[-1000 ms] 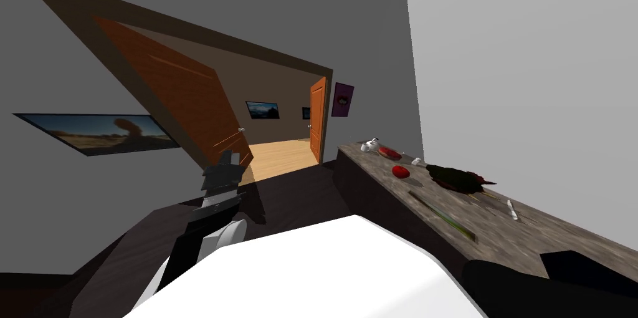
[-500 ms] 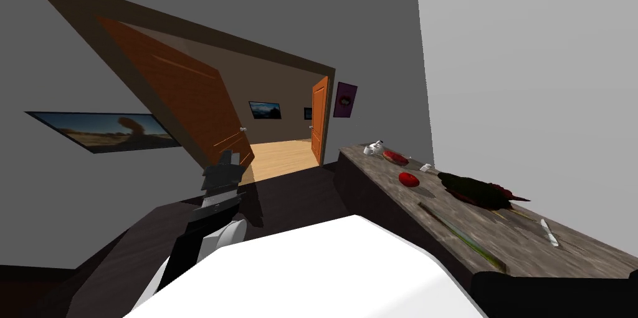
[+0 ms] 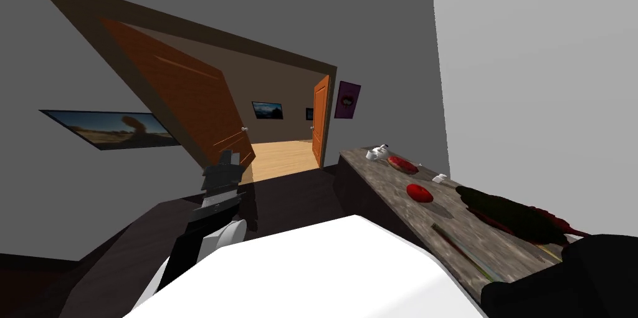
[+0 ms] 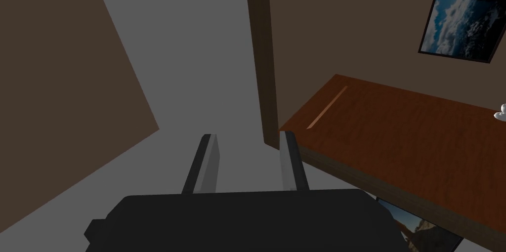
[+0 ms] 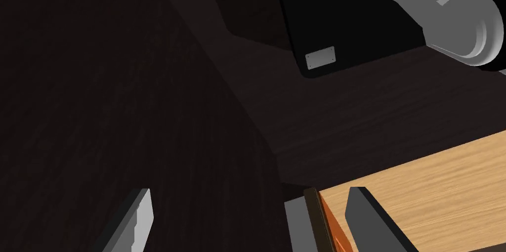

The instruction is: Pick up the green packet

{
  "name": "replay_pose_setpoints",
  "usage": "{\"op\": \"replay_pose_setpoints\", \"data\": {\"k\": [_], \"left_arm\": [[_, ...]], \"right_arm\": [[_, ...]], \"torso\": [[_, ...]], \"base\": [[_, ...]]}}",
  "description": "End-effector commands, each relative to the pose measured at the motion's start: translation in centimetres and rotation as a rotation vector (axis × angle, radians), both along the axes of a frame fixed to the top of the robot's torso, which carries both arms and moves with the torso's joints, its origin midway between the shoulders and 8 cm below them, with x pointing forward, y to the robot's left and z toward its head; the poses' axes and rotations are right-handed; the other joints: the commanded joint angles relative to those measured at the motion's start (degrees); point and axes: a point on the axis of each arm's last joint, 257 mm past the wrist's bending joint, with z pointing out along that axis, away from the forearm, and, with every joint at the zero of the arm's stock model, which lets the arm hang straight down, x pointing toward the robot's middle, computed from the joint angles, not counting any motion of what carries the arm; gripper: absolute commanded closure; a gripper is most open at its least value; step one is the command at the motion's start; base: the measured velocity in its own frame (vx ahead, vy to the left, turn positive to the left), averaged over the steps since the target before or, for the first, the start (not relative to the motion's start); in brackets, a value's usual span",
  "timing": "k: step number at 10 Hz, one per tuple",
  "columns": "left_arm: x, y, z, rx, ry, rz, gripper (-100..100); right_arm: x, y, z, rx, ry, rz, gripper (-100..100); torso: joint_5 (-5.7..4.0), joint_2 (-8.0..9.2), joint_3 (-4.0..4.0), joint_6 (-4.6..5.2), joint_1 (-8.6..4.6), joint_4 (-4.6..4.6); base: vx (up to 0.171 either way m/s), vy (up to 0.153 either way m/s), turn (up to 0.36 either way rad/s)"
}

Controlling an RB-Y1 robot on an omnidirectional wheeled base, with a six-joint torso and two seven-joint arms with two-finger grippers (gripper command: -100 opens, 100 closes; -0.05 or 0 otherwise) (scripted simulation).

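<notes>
**A:** What has changed?

**B:** My view and my right arm. I am turning, so the table point(image 3: 383, 178) slides right and nearer in the head view. Nothing on it shifts.

**A:** Where is the packet point(image 3: 464, 250)?

**B:** I take it to be the flat green strip lying on the table, well apart from the left gripper point(image 4: 248, 136), off to its right. A dark green heap point(image 3: 511, 214) lies just beyond it, so I am not certain.

**A:** And the grippers?

**B:** The left's fingers stand parted, grasping nothing, raised towards the door point(image 3: 180, 108). The right gripper point(image 5: 250, 192) is spread wide and empty over dark floor point(image 5: 99, 91).

**A:** Meaning?

**B:** I am still on approach, and I judge the packet out of reach.
</notes>
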Motion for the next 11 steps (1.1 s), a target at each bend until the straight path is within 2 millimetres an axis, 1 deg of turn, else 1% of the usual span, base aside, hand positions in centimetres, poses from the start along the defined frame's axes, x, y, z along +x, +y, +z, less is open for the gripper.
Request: {"op": "replay_pose_setpoints", "data": {"k": [1,2,3,4,5,6,7,9,11], "left_arm": [[0.0,0.0,0.0,0.000,0.000,0.000,0],[0.0,0.0,0.0,0.000,0.000,0.000,0],[0.0,0.0,0.0,0.000,0.000,0.000,0],[0.0,0.0,0.0,0.000,0.000,0.000,0],[0.0,0.0,0.0,0.000,0.000,0.000,0],[0.0,0.0,0.0,0.000,0.000,0.000,0],[0.0,0.0,0.0,0.000,0.000,0.000,0],[0.0,0.0,0.0,0.000,0.000,0.000,0],[0.0,0.0,0.0,0.000,0.000,0.000,0]], "right_arm": [[-2.4,-1.2,1.0,-0.021,0.066,0.036,-100],[-2.7,-1.2,1.0,-0.021,0.072,0.035,-100],[-4.4,-2.1,1.8,-0.036,0.122,0.064,-100],[-5.8,-2.9,2.4,-0.048,0.167,0.094,-100],[-6.9,-3.6,3.1,-0.056,0.206,0.124,-100],[-6.9,-3.6,3.1,-0.056,0.206,0.124,-100],[-7.7,-4.2,3.7,-0.062,0.239,0.154,-100],[-8.6,-5.1,4.5,-0.063,0.287,0.213,-100],[-8.5,-5.5,4.7,-0.053,0.311,0.271,-100]], "torso": [[0.00,0.00,0.00,0.00,0.00,0.00],[0.00,0.00,0.00,-0.02,-0.07,0.00],[0.02,0.08,0.05,0.00,0.11,0.02],[0.05,0.08,0.05,-0.01,0.15,0.02],[-0.01,-0.03,-0.01,-0.03,-0.10,0.00],[-0.07,-0.12,-0.07,-0.04,-0.29,-0.03],[-0.04,0.02,0.01,0.01,-0.10,0.00],[-0.05,0.10,0.07,-0.02,-0.18,0.03],[-0.10,0.00,-0.01,-0.03,-0.33,0.00]], "base": [[0.097,-0.182,0.066],[0.067,-0.135,0.060],[0.074,-0.123,0.065],[0.115,-0.201,0.127],[0.133,-0.249,0.162],[0.070,-0.189,0.045],[0.022,-0.198,0.051],[0.089,-0.247,0.104],[0.050,-0.239,0.108]]}}
